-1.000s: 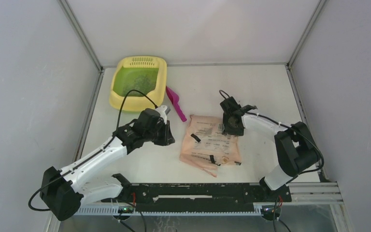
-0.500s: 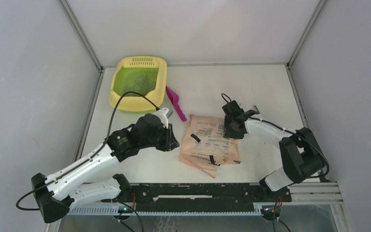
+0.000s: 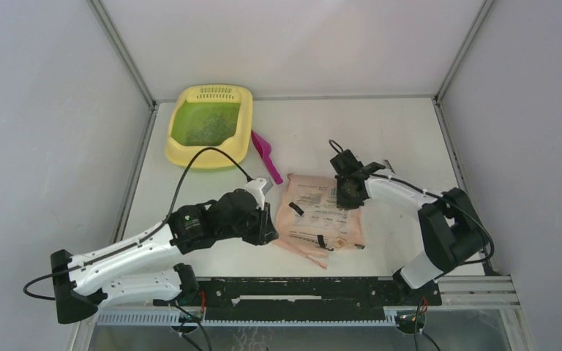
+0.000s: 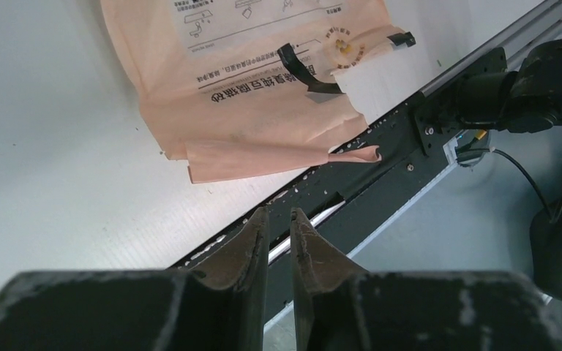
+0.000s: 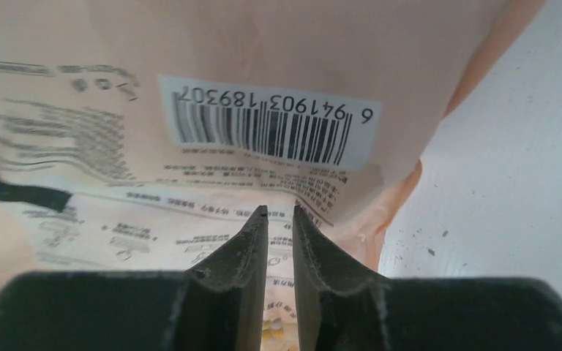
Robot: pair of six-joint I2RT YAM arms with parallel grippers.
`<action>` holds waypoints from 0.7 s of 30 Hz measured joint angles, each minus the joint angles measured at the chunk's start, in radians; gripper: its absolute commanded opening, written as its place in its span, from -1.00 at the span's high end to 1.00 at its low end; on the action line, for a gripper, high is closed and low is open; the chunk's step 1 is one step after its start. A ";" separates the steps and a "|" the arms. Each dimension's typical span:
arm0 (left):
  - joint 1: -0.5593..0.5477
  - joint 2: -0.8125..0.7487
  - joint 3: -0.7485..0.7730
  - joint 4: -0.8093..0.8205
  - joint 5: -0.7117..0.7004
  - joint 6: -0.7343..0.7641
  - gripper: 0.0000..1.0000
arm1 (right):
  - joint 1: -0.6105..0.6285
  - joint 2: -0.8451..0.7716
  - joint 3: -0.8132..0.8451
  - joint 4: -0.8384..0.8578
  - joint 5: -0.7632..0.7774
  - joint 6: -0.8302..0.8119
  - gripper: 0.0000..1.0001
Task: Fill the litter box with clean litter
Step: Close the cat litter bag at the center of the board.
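White for the table (image 3: 380, 139); black for the rail (image 3: 300, 289) along its near edge; pale yellow for the litter box (image 3: 205, 161), largest thing here, set at the far left corner, slotted grille (image 3: 214, 93) at its far end, green floor inside; peach-pink for the bag (image 3: 315, 219), flat on the table right of centre and toward the near edge, well apart from the box, printed face up with a barcode (image 5: 271, 124) and black tabs (image 4: 304, 69) across it; magenta for the scoop (image 3: 265, 156), just beside the box's right wall, between box and bag; raised beside the bag's near left corner, the left gripper (image 3: 271, 230), fingers drawn almost together, only a narrow slit, nothing in it, tips short of the bag and toward the rail; at the bag's far right edge, the right gripper (image 3: 349, 191), fingers likewise close, right over the printed film below the barcode; whether pinching that film or merely closing above it, impossible to tell; smallest of all, a thin speckle of grey-green clean litter (image 3: 208, 126) on the box's green floor.
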 measured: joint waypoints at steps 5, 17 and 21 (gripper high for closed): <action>-0.063 0.008 0.000 -0.006 -0.023 -0.036 0.58 | 0.001 0.109 0.000 0.000 0.005 0.002 0.49; -0.222 0.082 -0.002 0.005 -0.078 -0.122 0.58 | -0.021 0.001 -0.072 0.021 -0.035 0.013 0.46; -0.284 0.083 -0.009 0.013 -0.105 -0.167 0.59 | -0.023 -0.176 -0.067 -0.031 -0.047 0.010 0.46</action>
